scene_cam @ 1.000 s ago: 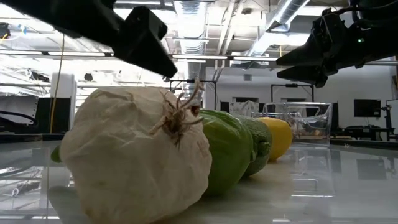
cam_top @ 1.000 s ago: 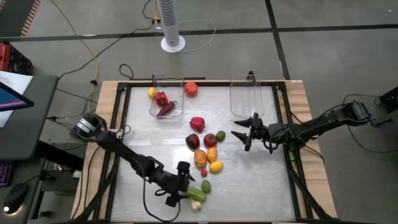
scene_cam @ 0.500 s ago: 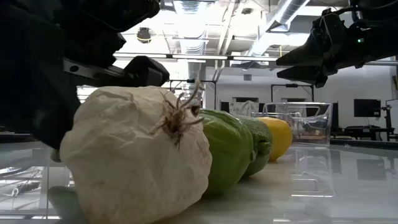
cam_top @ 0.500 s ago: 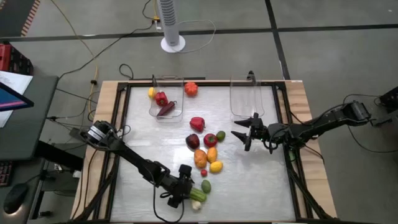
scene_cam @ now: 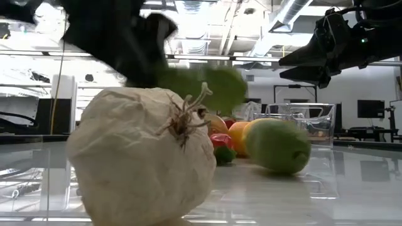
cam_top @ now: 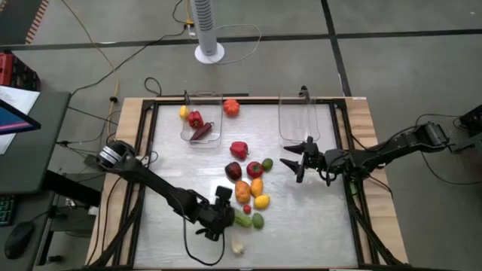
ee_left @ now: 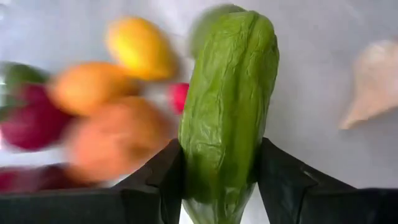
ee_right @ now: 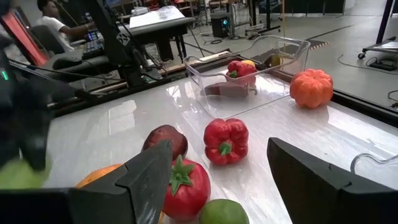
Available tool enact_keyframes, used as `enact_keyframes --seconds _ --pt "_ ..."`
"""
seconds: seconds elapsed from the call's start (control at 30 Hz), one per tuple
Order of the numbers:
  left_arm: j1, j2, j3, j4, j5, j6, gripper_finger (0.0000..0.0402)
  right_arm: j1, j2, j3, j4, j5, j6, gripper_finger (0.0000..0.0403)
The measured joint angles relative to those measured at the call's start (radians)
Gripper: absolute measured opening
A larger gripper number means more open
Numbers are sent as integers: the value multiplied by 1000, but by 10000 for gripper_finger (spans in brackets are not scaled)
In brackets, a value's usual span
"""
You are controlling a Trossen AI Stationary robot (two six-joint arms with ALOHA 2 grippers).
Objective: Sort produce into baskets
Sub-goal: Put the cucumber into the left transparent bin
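Observation:
My left gripper [cam_top: 228, 218] is near the table's front, shut on a long green vegetable [ee_left: 227, 112], which shows raised above the table in the low view [scene_cam: 201, 85]. A whitish garlic-like piece [cam_top: 238, 246] lies just nearer on the table. A round green fruit [cam_top: 257, 220] lies beside the held piece. More produce [cam_top: 245, 181] lies in a cluster at mid-table. The left basket [cam_top: 217, 137] holds several pieces; the right basket [cam_top: 298, 140] stands at the far side. My right gripper [cam_top: 296, 162] hovers open right of the cluster. My left gripper pinches the green vegetable's two long sides [ee_left: 198, 163] between its two fingers [ee_left: 163, 180], near one end. The fingers come from the table's left, slanting down, and lie along it. The rest sticks out beyond the fingertips toward the right, lifted clear of the table.
An orange pumpkin-like piece [cam_top: 231, 107] sits between the two baskets at the far edge. A dark frame [cam_top: 151, 150] runs round the table top. A white fan column [cam_top: 207, 30] stands on the floor beyond the table. A person [ee_right: 53, 25] sits in the room behind.
My left gripper has come down onto the green vegetable, shut on it and lifted it clear, moving a little toward the far edge. The round green fruit has rolled a little to the right. The whitish piece has stayed in place.

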Motion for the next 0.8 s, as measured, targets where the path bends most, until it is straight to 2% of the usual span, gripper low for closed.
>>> enact_keyframes --seconds 0.1,0.17,0.27,0.33,0.47,0.67,0.8 --pt "-2 -96 21 -111 -166 21 146 0 0 0 -1 0 0 292" --pt "1 -174 18 -180 -331 7 147 0 0 0 -3 0 0 292" --pt "28 -295 -10 -304 -552 -93 166 0 0 0 -3 0 0 292" --pt "65 -374 -43 -379 -626 -181 177 0 0 0 -3 0 0 292" --pt "190 -511 -143 -422 -619 -256 182 0 0 0 1 0 0 292" --pt "405 -609 -295 -347 -584 -189 184 0 0 0 12 0 0 292" --pt "526 -617 -337 -209 -449 -74 213 0 0 0 13 0 -1 292"
